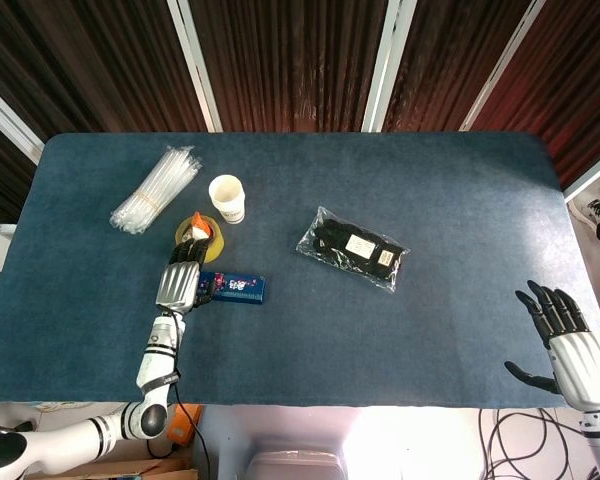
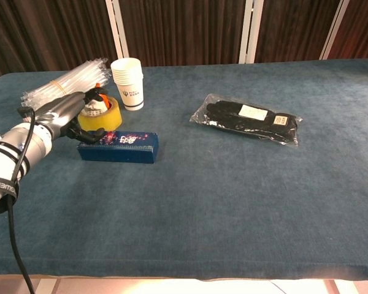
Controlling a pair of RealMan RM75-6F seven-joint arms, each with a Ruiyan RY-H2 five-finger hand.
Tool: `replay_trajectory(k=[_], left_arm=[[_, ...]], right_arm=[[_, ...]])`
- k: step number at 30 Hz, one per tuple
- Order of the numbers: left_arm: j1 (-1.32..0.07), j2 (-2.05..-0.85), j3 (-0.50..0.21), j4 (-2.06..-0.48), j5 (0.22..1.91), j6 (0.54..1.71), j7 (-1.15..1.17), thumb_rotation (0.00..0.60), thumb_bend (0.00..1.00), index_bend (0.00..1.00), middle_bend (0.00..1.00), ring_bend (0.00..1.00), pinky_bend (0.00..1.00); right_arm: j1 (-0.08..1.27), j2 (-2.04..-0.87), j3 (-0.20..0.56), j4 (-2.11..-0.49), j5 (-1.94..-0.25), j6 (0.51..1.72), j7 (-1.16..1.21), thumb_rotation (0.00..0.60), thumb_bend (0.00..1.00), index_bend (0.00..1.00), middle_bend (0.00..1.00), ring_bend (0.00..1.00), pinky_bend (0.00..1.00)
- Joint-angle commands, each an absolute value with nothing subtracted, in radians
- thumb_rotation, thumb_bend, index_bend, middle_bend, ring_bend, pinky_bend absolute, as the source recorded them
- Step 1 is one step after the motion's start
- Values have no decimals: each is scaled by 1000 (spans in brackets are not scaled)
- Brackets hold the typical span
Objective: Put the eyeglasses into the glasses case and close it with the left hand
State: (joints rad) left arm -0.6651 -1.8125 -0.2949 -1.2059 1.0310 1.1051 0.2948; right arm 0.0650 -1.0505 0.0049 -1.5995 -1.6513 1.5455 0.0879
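The left hand (image 2: pixel 66 116) reaches in from the near left, fingers over the yellow tape roll and thumb at the left end of the closed blue glasses case (image 2: pixel 118 147); whether it actually grips is unclear. The right hand (image 1: pixel 562 335) hovers spread at the table's (image 1: pixel 380 340) near right edge.

head view overhead looking down, chest view low, frontal, both sharing table (image 1: pixel 460 180)

Robot test lab: blue-felted table (image 1: pixel 460 180), dark slatted wall panels (image 1: pixel 280 60), loose floor cables (image 1: pixel 500 440).
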Motion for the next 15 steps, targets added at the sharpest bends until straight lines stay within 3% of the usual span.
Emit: replay_trajectory(k=[1,8,11,15], left_arm=[[-618,-1741,-246,-1318,1116,1178,285,600,425,70,69,12,83],[-407,-1388,-15,-1639,1329,1357,259,600,423,38,29,0,72],[-306,-1279,70,-1651,1406,1465,224,600,423,7,1,0,62],[-195,-1236,99,-1593,1441,1599,112,600,414,0,0,0,48]], right_arm=[[67,-1052,6,-1600,-1648,1539,84,600,278,0,0,0,0],[78,-1062,9,-1608,-1623,1504,46,600,278,0,0,0,0],[86,-1072,12,-1615,-1606,1478,15,600,278,0,0,0,0],[97,-1089,18,-1619,-1586,1454,-28,600,278,0,0,0,0]])
